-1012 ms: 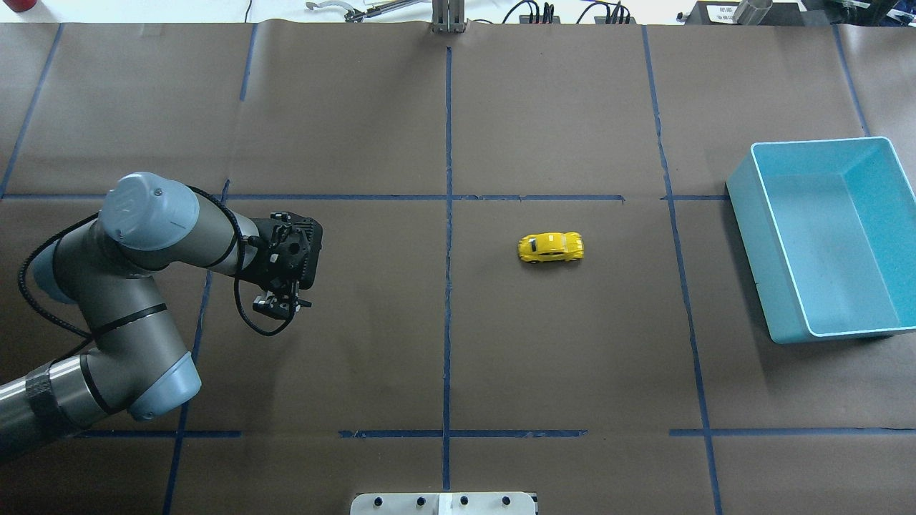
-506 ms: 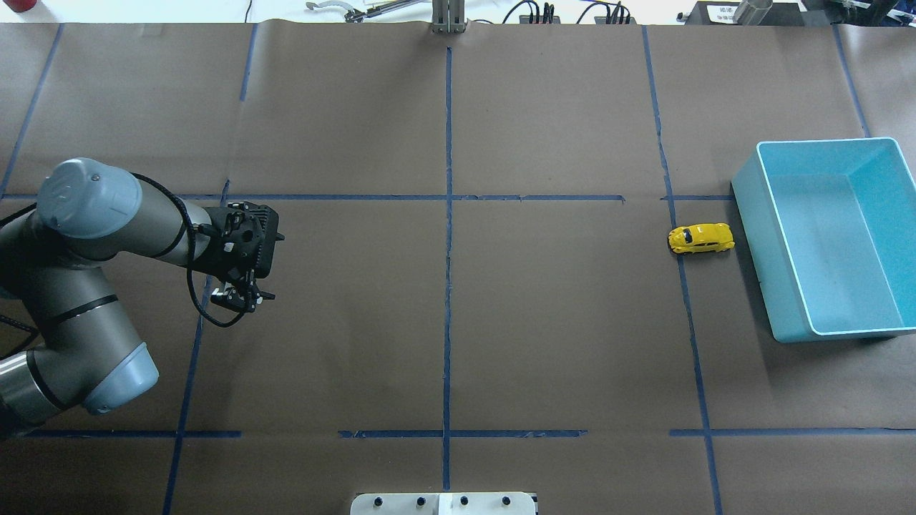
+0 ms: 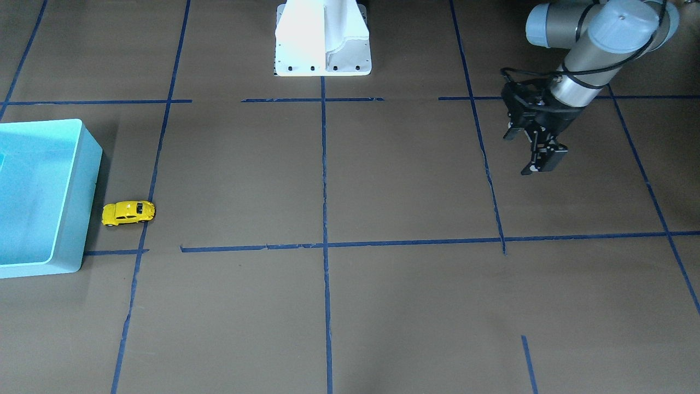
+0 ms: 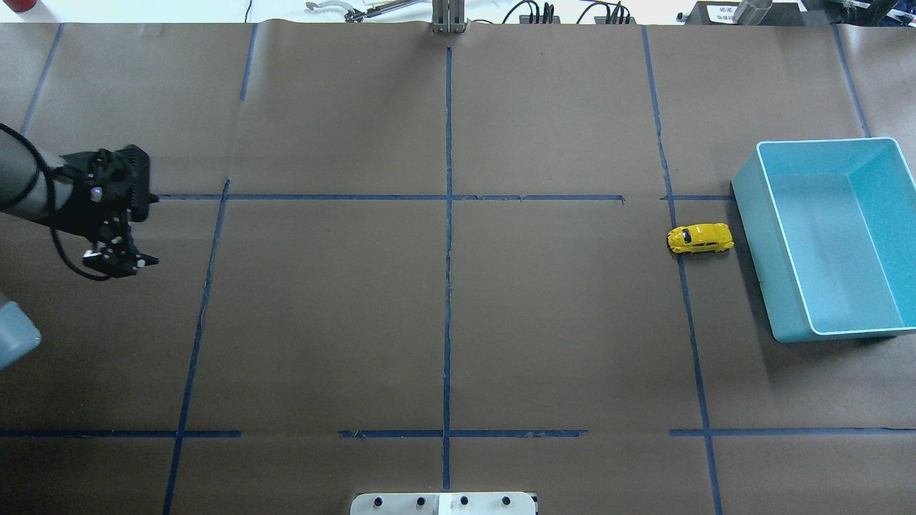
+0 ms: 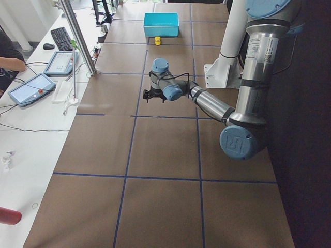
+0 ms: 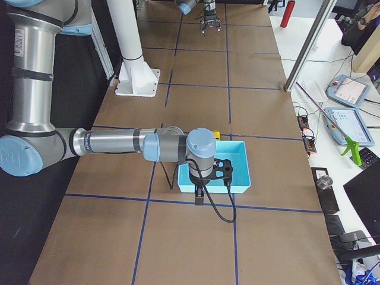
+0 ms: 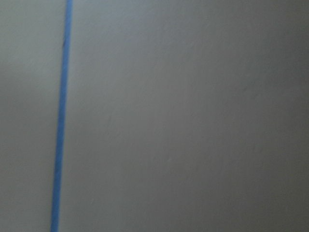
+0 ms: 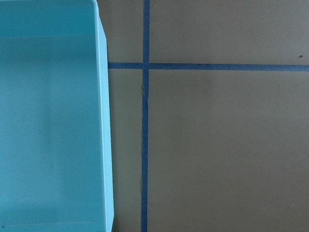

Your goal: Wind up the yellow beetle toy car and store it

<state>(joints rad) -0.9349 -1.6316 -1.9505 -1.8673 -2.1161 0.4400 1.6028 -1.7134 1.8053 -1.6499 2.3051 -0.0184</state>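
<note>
The worktop (image 4: 558, 343) is covered in brown paper (image 4: 322, 322), creased in places, and blue tape lines (image 4: 448, 250) divide it into large rectangles. At the far right a turquoise bin (image 4: 762, 250) stands on the paper, open side up. The yellow beetle toy car (image 4: 700, 239) sits on its wheels just left of the bin's wall, its length pointing at that wall and its other end over a tape line. At the near edge, in the middle, is a white base plate (image 4: 444, 503).
</note>
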